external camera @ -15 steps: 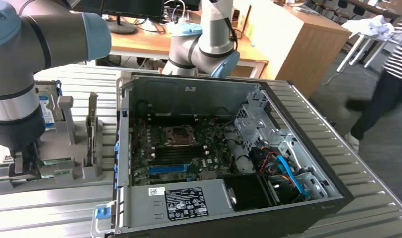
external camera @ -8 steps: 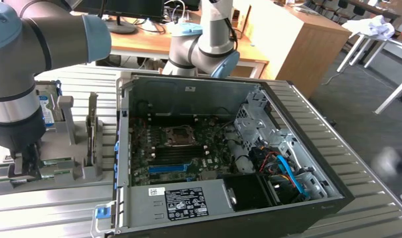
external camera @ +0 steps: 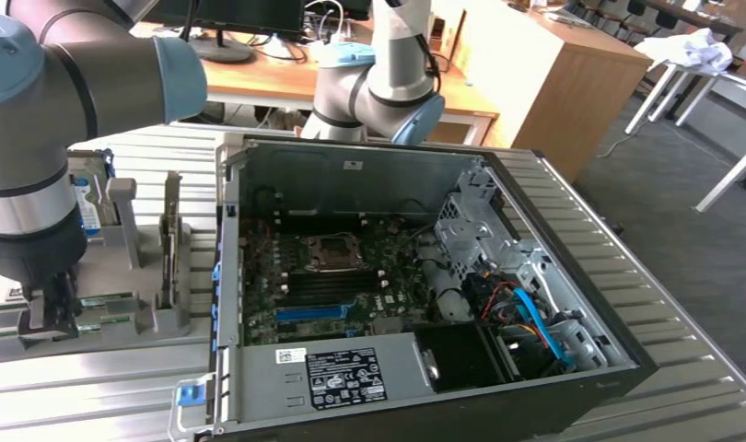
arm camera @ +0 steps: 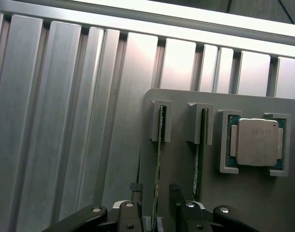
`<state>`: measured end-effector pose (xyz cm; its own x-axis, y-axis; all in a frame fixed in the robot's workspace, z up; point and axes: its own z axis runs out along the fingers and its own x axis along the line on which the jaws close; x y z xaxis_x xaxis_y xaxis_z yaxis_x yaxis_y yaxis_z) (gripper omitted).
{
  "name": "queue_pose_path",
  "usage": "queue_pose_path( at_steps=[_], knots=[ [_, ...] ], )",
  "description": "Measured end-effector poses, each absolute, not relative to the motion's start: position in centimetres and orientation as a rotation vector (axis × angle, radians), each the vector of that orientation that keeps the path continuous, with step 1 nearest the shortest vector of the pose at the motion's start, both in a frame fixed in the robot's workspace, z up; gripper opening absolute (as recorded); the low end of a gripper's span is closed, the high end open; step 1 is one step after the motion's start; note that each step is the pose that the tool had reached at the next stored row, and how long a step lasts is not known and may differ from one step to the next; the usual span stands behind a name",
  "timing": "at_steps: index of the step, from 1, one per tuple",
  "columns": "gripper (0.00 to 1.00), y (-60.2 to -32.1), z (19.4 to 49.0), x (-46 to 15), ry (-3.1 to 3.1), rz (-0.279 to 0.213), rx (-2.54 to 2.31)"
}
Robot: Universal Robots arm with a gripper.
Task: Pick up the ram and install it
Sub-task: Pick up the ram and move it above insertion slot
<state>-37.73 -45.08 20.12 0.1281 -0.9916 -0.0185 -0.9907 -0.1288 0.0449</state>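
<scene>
Straddling the ram (arm camera: pixel 159 145), the gripper (arm camera: pixel 156 194) hangs at the lower left of the exterior view, over a grey holder (arm camera: pixel 244 203) on the slatted metal table (arm camera: pixel 65 121). Its fingers (arm camera: pixel 176 193) are spread, one on each side of the thin green stick with a gap on both sides, so nothing is grasped. The ram stands on edge in a slotted post of the holder. A second green stick (arm camera: pixel 201 145) stands in the neighbouring slot, with a square silver processor (arm camera: pixel 256 142) in a nest just beyond. The open computer case (external camera: pixel 570 387) sits at the centre of the exterior view, its motherboard (external camera: pixel 336 285) exposed, apart from the holder.
</scene>
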Motion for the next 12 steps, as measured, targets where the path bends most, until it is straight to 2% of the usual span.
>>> queue_pose_path(
  at_steps=[12],
  knots=[
    [0.36, -44.55, 19.75, -37.71, -2.062, -0.068, 2.341]
  ],
)
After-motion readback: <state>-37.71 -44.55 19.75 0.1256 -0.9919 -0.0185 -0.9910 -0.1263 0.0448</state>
